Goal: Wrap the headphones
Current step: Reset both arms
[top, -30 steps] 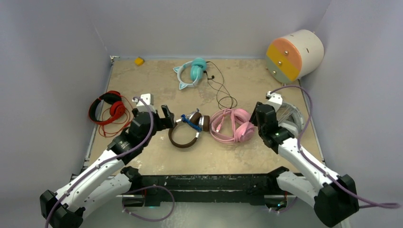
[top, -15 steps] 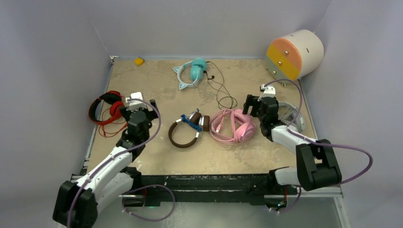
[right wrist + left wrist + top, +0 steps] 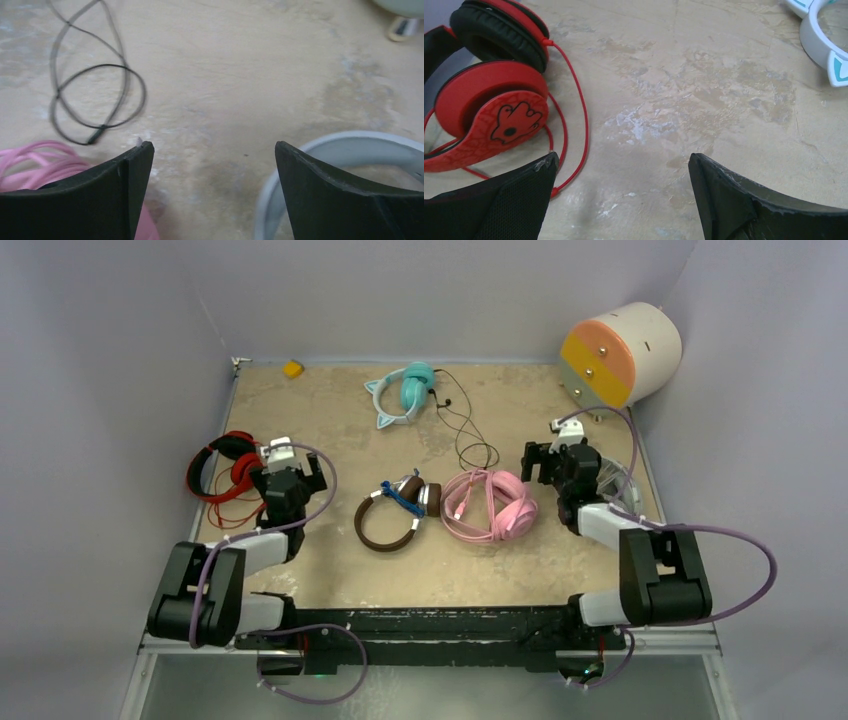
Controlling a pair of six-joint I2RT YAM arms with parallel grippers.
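Observation:
The brown headphones (image 3: 385, 525) with silver cups and a blue cord (image 3: 403, 498) lie mid-table. The pink headphones (image 3: 490, 505) lie right of them, cord bundled on top. The grey-white headphones (image 3: 618, 483) lie at the right edge, partly hidden by my right arm. My left gripper (image 3: 290, 478) is open and empty, low over bare table (image 3: 622, 165) between the red headphones and the brown pair. My right gripper (image 3: 560, 460) is open and empty (image 3: 214, 150), between the pink pair (image 3: 30, 160) and the grey-white band (image 3: 350, 145).
Red headphones (image 3: 228, 465) with a loose red cord (image 3: 574, 100) lie at the left edge. Teal cat-ear headphones (image 3: 402, 392) lie at the back, their black cable (image 3: 470, 435) trailing forward. A striped cylinder (image 3: 620, 355) sits back right, and a yellow piece (image 3: 292, 368) back left.
Both arms have come down lower over the table. The left gripper moved left, away from the brown headphones. The right gripper moved away from the pink pair toward the back.

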